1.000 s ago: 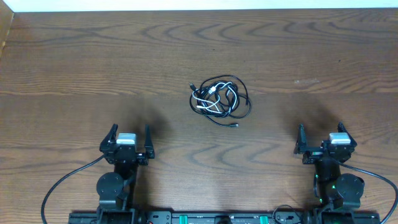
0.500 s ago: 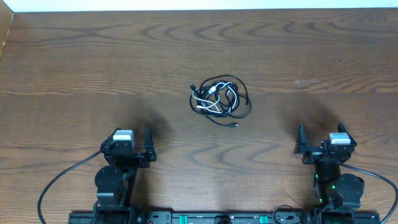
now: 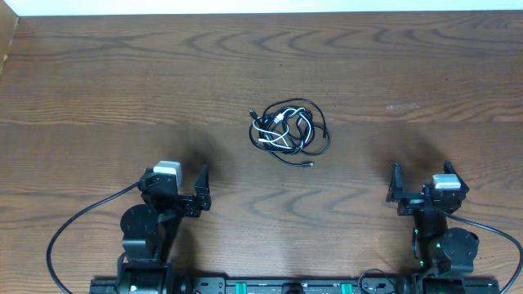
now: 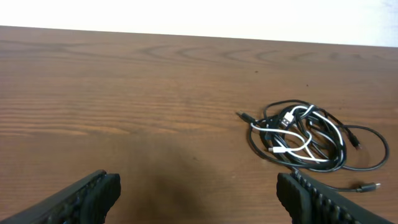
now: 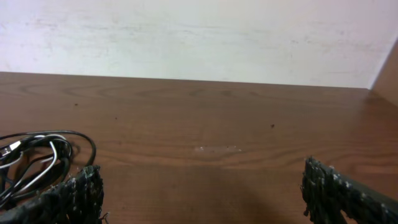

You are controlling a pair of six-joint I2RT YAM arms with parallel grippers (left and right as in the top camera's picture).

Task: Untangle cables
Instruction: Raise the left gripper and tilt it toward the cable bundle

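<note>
- The left gripper (image 3: 177, 179) has turned toward the middle of the frame, its jaws wide and empty.
- The right gripper (image 3: 422, 175) is also wide and empty.
- One tangle of cables (image 3: 288, 131) lies mid-frame: one white, the rest black.

In the right wrist view the cables (image 5: 37, 155) run off the left edge, their lower loops hidden behind one dark finger of the right gripper (image 5: 202, 186). In the left wrist view the bottom edge cuts off the left gripper (image 4: 199, 191), leaving only two fingertips (image 4: 96, 190). From overhead, the tangle's crossings are too small to trace.
</note>
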